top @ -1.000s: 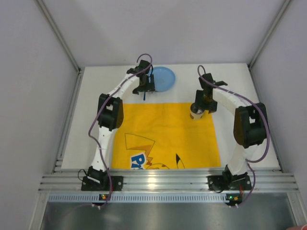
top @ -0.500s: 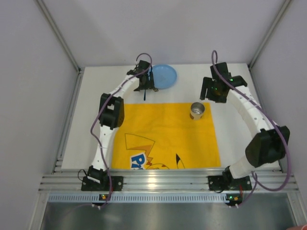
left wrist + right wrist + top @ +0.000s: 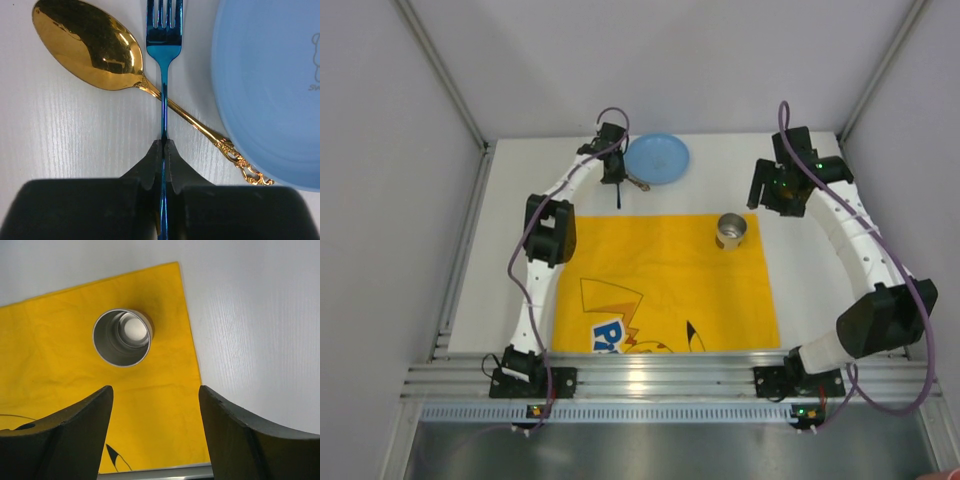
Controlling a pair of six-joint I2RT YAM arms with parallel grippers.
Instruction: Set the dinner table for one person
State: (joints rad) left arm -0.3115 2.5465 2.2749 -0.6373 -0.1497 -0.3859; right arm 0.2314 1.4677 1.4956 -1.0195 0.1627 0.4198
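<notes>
My left gripper (image 3: 164, 145) is shut on the handle of a blue fork (image 3: 163, 45), which lies across the handle of a gold spoon (image 3: 87, 42) on the white dinner table (image 3: 60, 130). A light blue plate (image 3: 270, 85) sits just right of them. From above, the left gripper (image 3: 616, 178), fork (image 3: 618, 197) and plate (image 3: 657, 158) are at the back centre. A metal cup (image 3: 731, 231) stands upright on the far right corner of the yellow placemat (image 3: 660, 290). My right gripper (image 3: 775, 190) hangs open, apart from the cup (image 3: 122, 337) and with nothing between its fingers.
Silver rails (image 3: 670, 375) edge the table at the front, and grey walls close in the sides and back. The gold spoon (image 3: 640, 184) touches the plate's rim. Bare white table (image 3: 250, 315) lies right of the placemat (image 3: 60, 340).
My left gripper has shut on the fork's handle. My right gripper has let go of the cup on the placemat, then lifted and drawn back to the right.
</notes>
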